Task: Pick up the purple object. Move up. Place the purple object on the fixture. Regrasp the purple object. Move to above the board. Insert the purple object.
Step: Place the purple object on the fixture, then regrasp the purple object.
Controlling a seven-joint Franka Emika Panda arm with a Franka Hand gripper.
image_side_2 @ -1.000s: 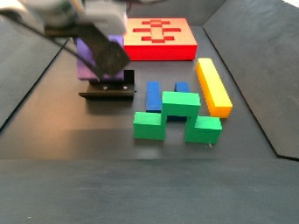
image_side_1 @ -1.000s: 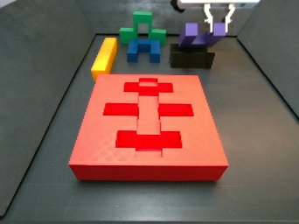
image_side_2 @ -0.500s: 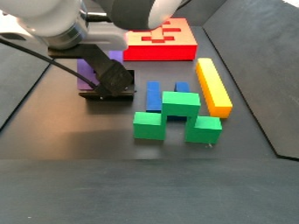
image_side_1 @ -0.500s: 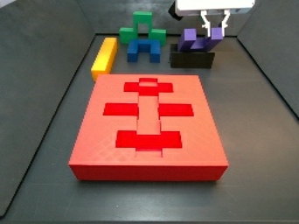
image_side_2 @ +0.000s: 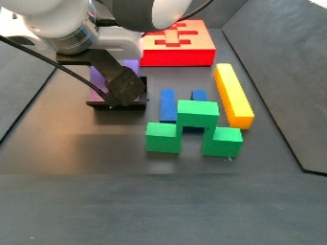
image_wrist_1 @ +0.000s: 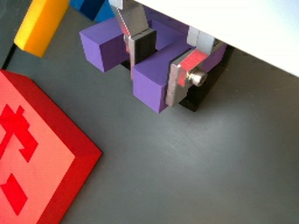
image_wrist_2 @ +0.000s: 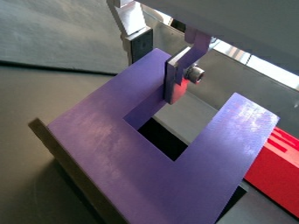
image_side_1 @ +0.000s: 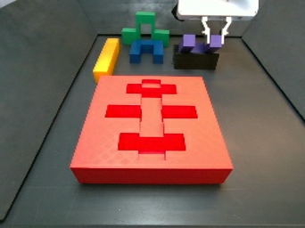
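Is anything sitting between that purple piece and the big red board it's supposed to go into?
Nothing visible. The purple piece rests on the fixture, with the end effector around one prong. The floor between it and the board looks bare; the yellow bar lies off to the side.

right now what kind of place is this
Likely a robot assembly test cell: dark walled tray floor, red board with cross recesses, and the tool at the purple object on the fixture.

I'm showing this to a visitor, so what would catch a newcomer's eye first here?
Probably the big red board with its darker cross recesses, filling the floor's middle. Next, the gripper at the back, its fingers around a prong of the purple object, which sits on the black fixture.
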